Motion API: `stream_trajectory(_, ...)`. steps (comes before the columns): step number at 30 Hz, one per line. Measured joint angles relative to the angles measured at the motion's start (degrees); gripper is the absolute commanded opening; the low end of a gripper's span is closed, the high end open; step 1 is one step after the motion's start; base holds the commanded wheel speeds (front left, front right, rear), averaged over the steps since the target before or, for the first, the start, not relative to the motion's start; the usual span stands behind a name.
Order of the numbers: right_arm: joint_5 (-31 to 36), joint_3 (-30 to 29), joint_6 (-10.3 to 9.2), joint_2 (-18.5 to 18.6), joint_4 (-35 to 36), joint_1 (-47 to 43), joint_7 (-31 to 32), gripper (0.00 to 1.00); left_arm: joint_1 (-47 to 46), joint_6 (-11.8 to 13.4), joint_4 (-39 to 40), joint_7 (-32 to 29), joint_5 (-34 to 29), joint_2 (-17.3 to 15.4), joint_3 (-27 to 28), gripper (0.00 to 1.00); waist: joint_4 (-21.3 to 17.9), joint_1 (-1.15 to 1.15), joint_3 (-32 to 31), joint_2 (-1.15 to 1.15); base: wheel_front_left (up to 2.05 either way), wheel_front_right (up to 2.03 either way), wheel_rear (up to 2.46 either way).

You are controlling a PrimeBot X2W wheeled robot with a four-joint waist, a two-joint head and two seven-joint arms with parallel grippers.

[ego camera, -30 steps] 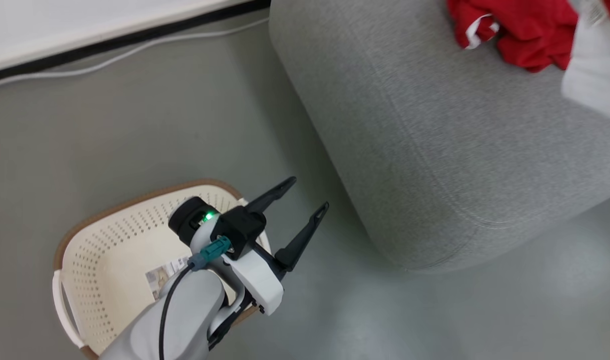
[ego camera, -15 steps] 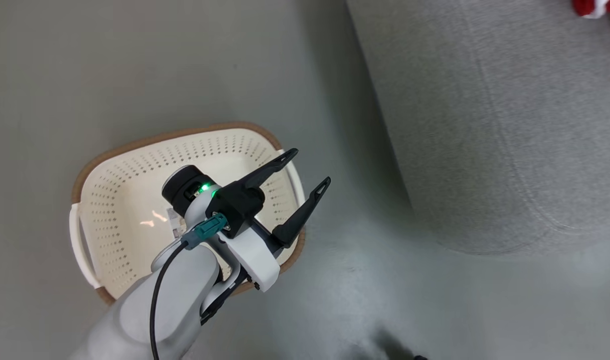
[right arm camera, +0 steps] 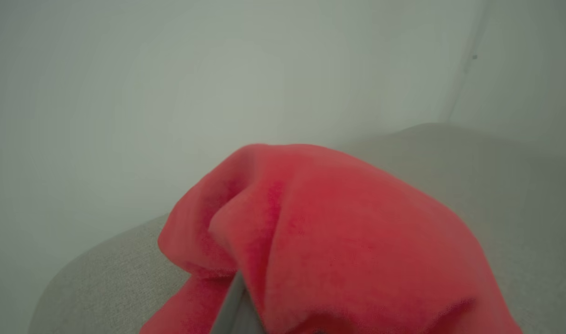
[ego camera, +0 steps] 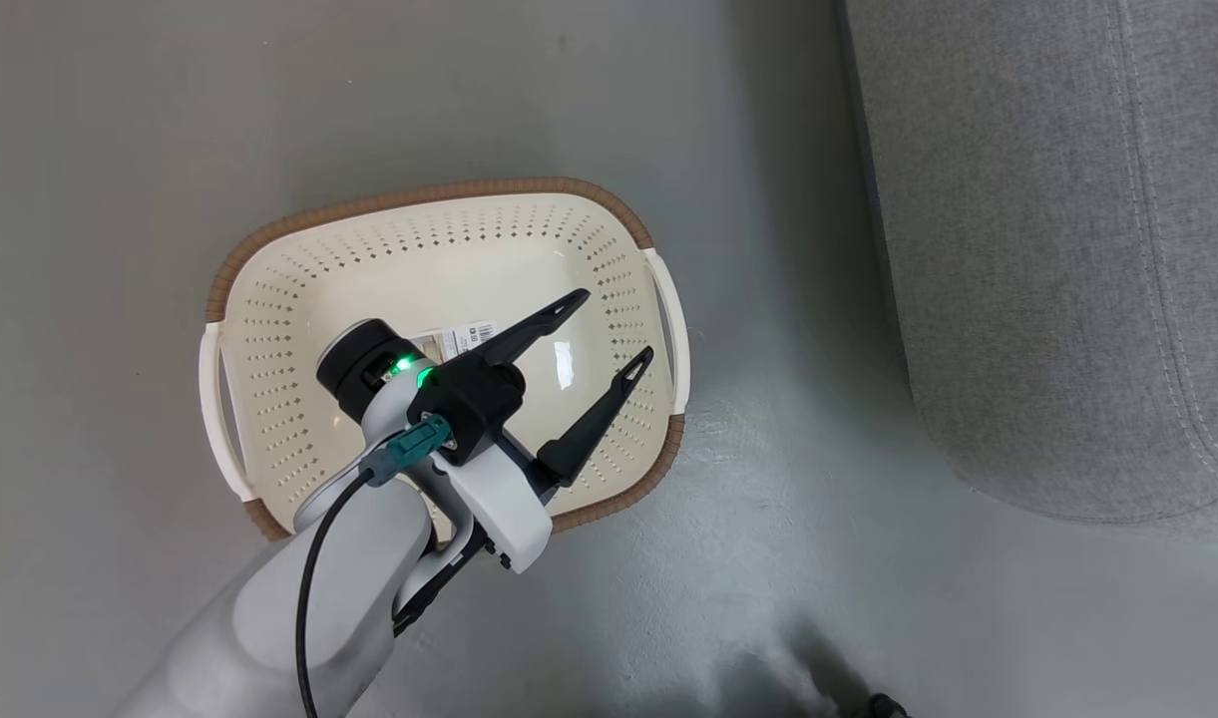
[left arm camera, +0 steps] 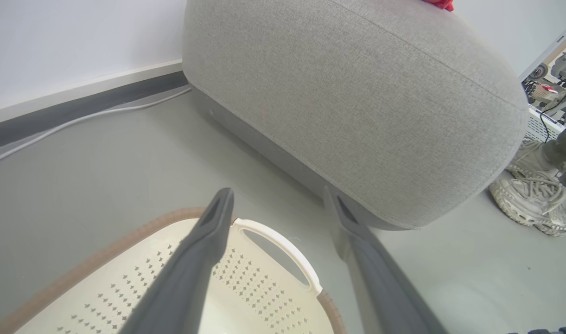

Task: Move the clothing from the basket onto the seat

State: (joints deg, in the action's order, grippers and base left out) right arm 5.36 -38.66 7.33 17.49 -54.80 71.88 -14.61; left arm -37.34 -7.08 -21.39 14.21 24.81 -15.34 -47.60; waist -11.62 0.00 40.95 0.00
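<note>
Under the left tool (ego camera: 616,323), whose fingers stand spread wide with nothing between them, sits the basket (ego camera: 439,189) on the floor (ego camera: 120,120). It holds no cloth, only a label (ego camera: 464,337) beside the tool's upper finger. Right of that tool, across a strip of floor, rises the seat (ego camera: 1047,249). In the left wrist view the seat bulks just beyond the fingertips, with a scrap of red at its top edge and a person's shoe (left arm camera: 528,204) past its right end. Farther right, the right tool is clenched, its fingers buried under the clothing (right arm camera: 347,241), which heaps up directly ahead of it over the seat cushion. It looks pinched on a fold, though the grip itself is covered. The clothing reads as light, soft and limp: it should sag from any hold, drape over the fingers and cling to them, with nothing to break. A bunched fold near the middle is the best hold, not the thin trim. Letting go probably calls for a wide opening and a clean pull-back.
</note>
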Motion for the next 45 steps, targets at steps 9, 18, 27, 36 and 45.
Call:
stream_trajectory(9, -0.4, -0.6, 0.0, -0.6, -3.2, -7.0, 0.0, 1.0, -0.6, 0.0, -0.6, 0.4, 0.4, 1.6, 0.0, 1.0, 0.9, 0.0, -1.7, 0.0, 0.0, 0.0, 0.0)
stream_trajectory(18, -3.0, 6.0, 0.0, -2.7, 0.7, -16.8, 0.0, 1.0, -0.4, 0.0, -0.9, 0.5, 0.5, 2.3, 1.4, 1.0, 0.8, 0.0, -5.7, 0.0, 0.0, 0.0, 0.0)
stream_trajectory(27, -8.0, 13.3, 0.0, -4.6, 6.0, -26.0, 0.0, 1.0, 2.6, 0.0, -1.8, 0.5, 0.5, 4.1, 4.0, 1.0, 1.1, 0.0, -11.3, 0.0, 0.0, 0.0, 0.0)
stream_trajectory(36, -11.9, 24.6, 0.0, -6.3, 12.7, -32.1, 0.0, 1.0, 6.9, 0.0, -4.2, 0.5, 0.3, 5.8, 11.1, 1.0, 2.9, 0.0, -17.9, 0.01, 0.0, 0.0, 0.0)
stream_trajectory(45, -15.5, 34.9, 0.0, -6.6, 19.2, -34.3, 0.0, 1.0, 10.7, 0.6, -6.9, 0.4, -1.1, 7.3, 20.7, 1.0, 6.3, 0.0, -23.6, 0.0, 0.0, 0.0, 0.0)
